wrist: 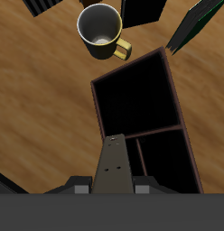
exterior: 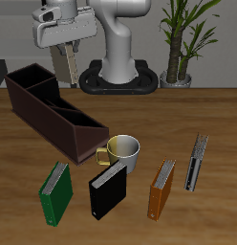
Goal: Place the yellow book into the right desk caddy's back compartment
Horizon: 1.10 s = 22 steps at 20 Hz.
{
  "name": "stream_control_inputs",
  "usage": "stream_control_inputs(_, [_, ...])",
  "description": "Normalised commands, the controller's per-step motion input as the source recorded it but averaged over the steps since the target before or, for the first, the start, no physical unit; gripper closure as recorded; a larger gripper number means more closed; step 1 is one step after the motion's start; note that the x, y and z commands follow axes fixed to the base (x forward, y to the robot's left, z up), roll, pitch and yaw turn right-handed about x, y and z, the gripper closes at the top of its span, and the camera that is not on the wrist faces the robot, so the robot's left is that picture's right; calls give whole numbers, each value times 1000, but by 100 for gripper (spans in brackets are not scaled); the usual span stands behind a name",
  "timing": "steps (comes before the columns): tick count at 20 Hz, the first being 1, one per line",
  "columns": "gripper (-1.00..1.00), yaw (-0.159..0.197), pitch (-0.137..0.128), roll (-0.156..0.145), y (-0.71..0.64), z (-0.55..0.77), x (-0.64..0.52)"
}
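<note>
My gripper (exterior: 65, 50) hangs above the middle of the right desk caddy (exterior: 53, 120), a long dark brown box with inner dividers. It is shut on the yellow book (exterior: 65, 67), a thin greyish-tan slab held upright below the fingers. In the wrist view the yellow book (wrist: 112, 162) shows edge-on between the fingers of the gripper (wrist: 112, 188). Its lower end is over the divider that splits the caddy (wrist: 173, 90) into one large and two smaller compartments. The book is clear of the caddy's walls.
A cream mug (exterior: 122, 150) stands at the caddy's near end. Nearer the front edge stand a green book (exterior: 55, 191), a black book (exterior: 108, 189), an orange book (exterior: 161, 189) and a slim dark grey book (exterior: 196, 163). A potted plant (exterior: 183, 38) is at the back.
</note>
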Motion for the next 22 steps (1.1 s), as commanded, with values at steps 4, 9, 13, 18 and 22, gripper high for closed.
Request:
stream_control_inputs(4, [100,77,-16,-31,-265,105,-81])
stream_control_inputs(9, [100,62,20,-15,-152,23,-25])
stream_control_inputs(13, [100,61,-8,-51,-320,130,69])
stream_control_inputs(18, [100,-40,1,-59,-221,14,80])
stream_control_inputs(22, [100,-34,-41,-23,21,49,-62])
